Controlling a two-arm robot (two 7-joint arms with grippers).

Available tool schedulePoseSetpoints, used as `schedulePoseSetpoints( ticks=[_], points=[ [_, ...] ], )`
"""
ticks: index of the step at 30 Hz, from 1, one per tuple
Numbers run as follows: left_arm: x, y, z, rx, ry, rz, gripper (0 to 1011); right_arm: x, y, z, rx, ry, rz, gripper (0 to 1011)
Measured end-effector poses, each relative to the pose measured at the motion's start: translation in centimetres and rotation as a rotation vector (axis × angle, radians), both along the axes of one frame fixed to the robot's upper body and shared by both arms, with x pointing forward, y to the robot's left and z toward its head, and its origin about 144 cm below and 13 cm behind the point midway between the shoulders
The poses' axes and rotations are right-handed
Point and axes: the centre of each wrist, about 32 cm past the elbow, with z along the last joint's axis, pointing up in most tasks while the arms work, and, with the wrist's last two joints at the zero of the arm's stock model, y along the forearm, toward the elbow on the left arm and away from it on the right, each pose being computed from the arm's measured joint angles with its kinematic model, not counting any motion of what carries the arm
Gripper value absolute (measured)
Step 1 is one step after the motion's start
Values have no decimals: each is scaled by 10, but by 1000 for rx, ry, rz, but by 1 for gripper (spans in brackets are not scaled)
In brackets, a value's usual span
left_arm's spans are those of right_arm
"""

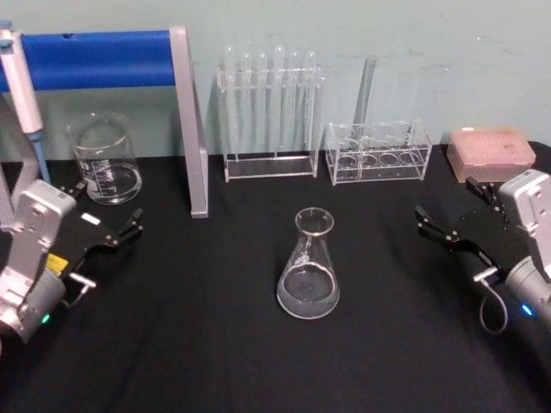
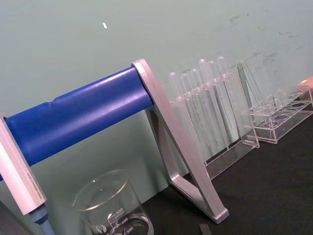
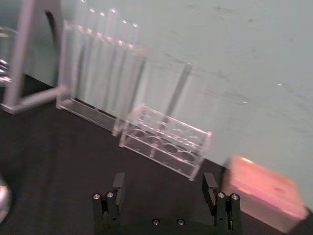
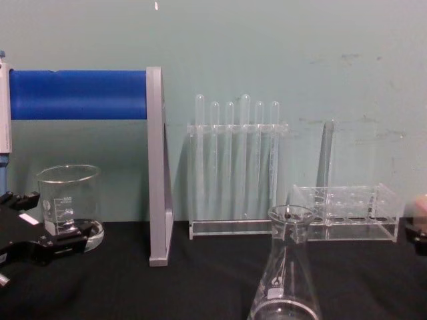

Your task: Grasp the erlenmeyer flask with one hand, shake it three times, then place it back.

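The erlenmeyer flask (image 1: 308,263) stands upright on the black tabletop near the middle, clear glass with a wide base and a narrow flared neck; the chest view shows it close in front (image 4: 285,275). My left gripper (image 1: 107,212) hovers open well to the flask's left, just in front of the beaker, and appears at the chest view's left edge (image 4: 47,223). My right gripper (image 1: 453,208) hovers open off to the flask's right, its two fingers spread wide with nothing between them (image 3: 164,182). Neither gripper touches the flask.
A graduated glass beaker (image 1: 106,163) stands at the back left. A blue bar on a silver frame (image 1: 191,129) rises beside it. Behind the flask are a rack of test tubes (image 1: 271,112), a low clear rack (image 1: 377,153) and a pink box (image 1: 489,151).
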Motion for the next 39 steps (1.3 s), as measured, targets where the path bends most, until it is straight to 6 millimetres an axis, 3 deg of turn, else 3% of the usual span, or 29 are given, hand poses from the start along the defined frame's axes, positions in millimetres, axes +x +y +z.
schedulePoseSetpoints(
  ticks=[12, 21, 39],
  points=[
    [0, 0, 0, 0, 0, 0, 1001, -13, -6, 14, 102, 63, 217, 1002],
    [0, 0, 0, 0, 0, 0, 1001, -19, 1, 22, 137, 90, 431, 1002],
    [0, 0, 0, 0, 0, 0, 1001, 4, 26, 12, 261, 170, 572, 1003]
  ],
)
